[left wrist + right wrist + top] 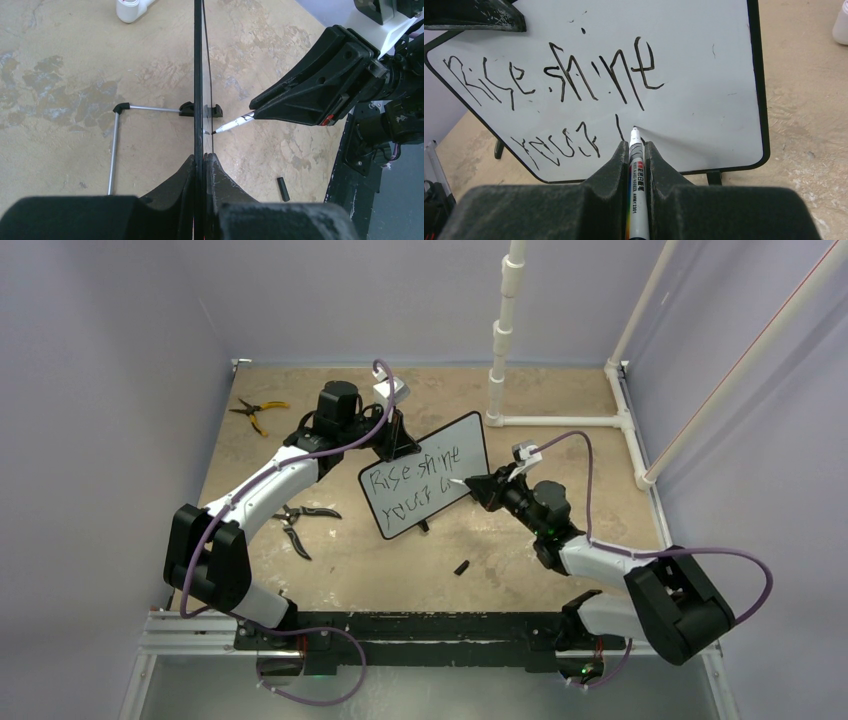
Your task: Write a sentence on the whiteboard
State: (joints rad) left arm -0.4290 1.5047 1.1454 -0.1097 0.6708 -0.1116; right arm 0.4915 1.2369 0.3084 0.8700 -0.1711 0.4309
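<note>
Light, stiff whiteboard (704, 75), likely tippy: left hand (204, 162) clamped on its edge, right hand (636, 148) gripping slim marker (637, 175).

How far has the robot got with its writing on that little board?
Done: the sentence shows "Rise shine", then "your" and one stroke below, on the whiteboard. In hand: the right gripper holds the marker with its tip at the board beside that stroke, while the left gripper clamps the board's edge. Left: probably the rest of that last word.
</note>
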